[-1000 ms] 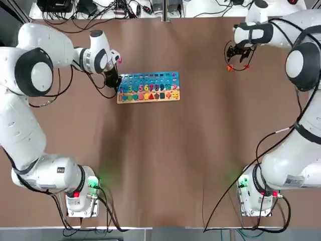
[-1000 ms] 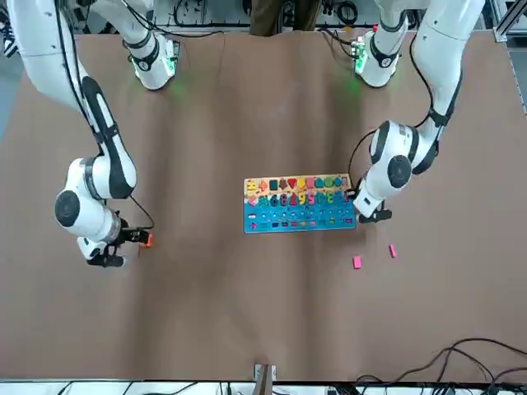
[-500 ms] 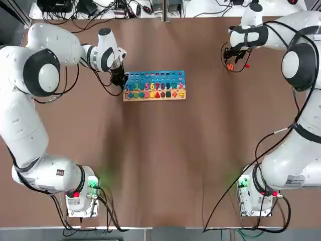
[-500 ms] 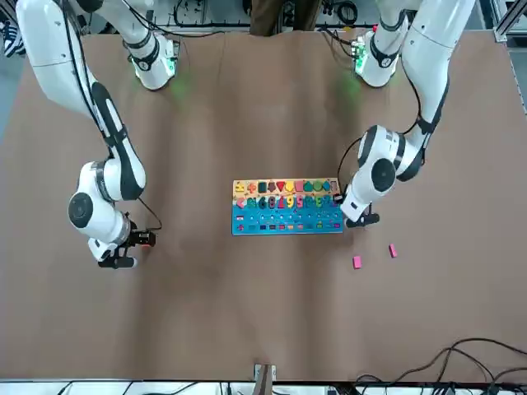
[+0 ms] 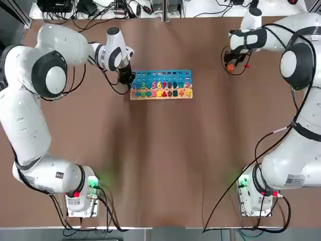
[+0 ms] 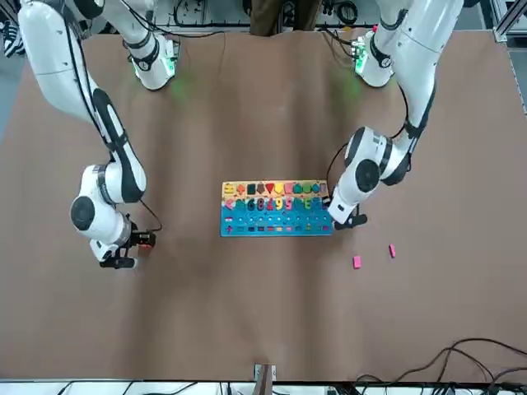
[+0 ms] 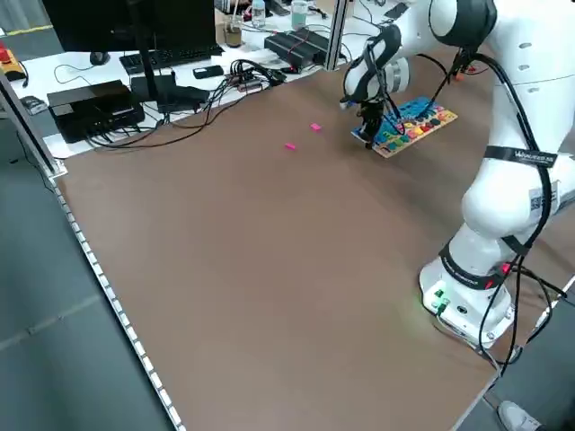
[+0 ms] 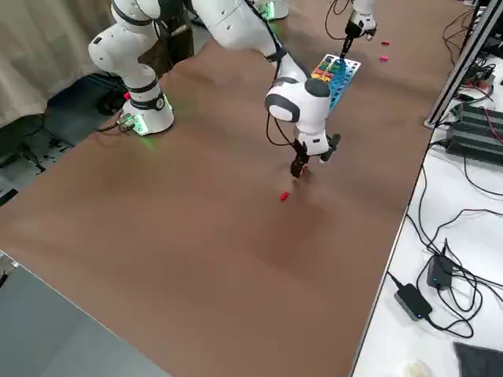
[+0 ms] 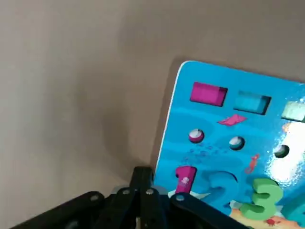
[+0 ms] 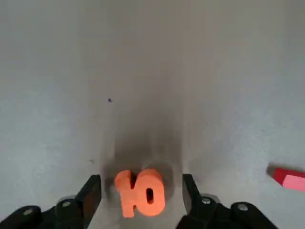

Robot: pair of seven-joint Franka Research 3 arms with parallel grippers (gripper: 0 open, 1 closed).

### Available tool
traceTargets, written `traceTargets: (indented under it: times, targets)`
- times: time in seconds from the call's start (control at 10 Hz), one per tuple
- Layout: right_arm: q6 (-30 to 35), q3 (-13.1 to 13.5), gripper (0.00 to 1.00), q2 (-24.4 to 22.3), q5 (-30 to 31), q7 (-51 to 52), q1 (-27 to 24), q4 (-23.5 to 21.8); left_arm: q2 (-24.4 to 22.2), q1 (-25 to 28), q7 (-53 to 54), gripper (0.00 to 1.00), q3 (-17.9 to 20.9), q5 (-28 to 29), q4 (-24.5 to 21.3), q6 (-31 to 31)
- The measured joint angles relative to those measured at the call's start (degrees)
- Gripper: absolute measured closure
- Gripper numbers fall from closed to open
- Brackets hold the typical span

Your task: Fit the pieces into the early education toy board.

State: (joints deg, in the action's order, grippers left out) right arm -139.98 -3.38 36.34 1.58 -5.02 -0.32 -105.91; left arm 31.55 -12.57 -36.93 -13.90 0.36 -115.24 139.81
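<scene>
The left gripper (image 9: 143, 191) has its fingers pressed together, tips down on the table at the left short edge of the board (image 5: 161, 84); in the wrist view the closed tips sit right against the board's blue corner beside the pink numeral 1. It holds nothing.

The right gripper (image 10: 142, 191) stands with its fingers apart, one on each side of the orange "10" (image 10: 140, 192), which lies flat on the table between them with a gap on both sides. The red piece (image 10: 290, 178) lies nearby on the table, off to one side of that gripper.

The board lies flat in the far middle of the table (image 5: 165, 150), blue part away from the robot, tan strip with coloured shapes toward it. Two pink pieces (image 6: 356, 262) (image 6: 392, 251) lie on the bare surface beyond the board's left end, near each other and well apart from the board.

The table is covered in plain brown. The arm bases show green lights. Along the far edge, a white bench carries black boxes, a monitor base and tangled cables (image 7: 180, 85); more cables and power bricks lie on the same bench (image 8: 440, 275) toward its right end.
</scene>
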Motion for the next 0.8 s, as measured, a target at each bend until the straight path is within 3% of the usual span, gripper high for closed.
traceTargets:
  times: [0.3, 0.8]
  targets:
    - [-0.1, 0.0, 0.29, 0.1, 0.0, 0.0, 0.0, 0.0, 1.8, -3.6, -5.3, 0.99, 0.3, 0.3, 3.0, -0.3]
    - [-0.1, -0.1, 0.29, 0.1, 0.0, 0.0, 0.1, 0.1, 4.8, -10.1, -10.0, 0.99, 0.5, 0.3, 8.0, -0.3]
